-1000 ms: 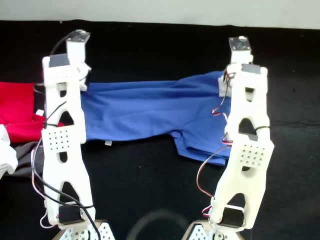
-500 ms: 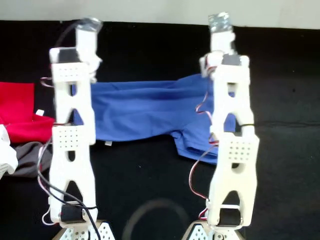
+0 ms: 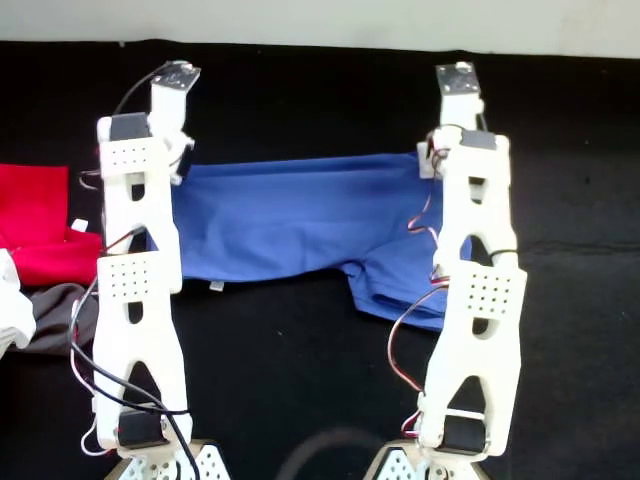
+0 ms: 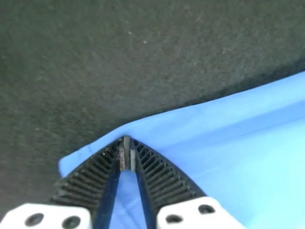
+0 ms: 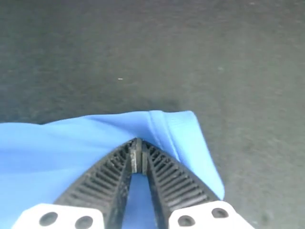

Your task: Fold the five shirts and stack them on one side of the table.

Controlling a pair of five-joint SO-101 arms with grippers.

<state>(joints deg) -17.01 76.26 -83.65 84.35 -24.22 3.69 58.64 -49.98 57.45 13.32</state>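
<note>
White cloth: a bunched piece at the far left edge of the surface, touching the grey shirt.
Red shirt: lies flat at the left edge, left of the left arm, its near edge over the grey shirt.
Grey shirt: crumpled just nearer than the red shirt, partly behind the left arm.
Left arm: stretched out from its base at the near edge, over the blue shirt's left end.
Left hand: fingers pressed together on the blue shirt's far left corner, with a fold of cloth pinched between the toothed pads.
Blue shirt: spread across the middle of the surface between the two arms. Its far edge runs nearly straight from one hand to the other. A doubled flap at the near right reaches under the right arm.
Right hand: fingers closed on the blue shirt's far right corner, beside a stitched hem.
Right arm: stretched out from its base over the shirt's right end.
Surface: covered in black cloth.
</note>
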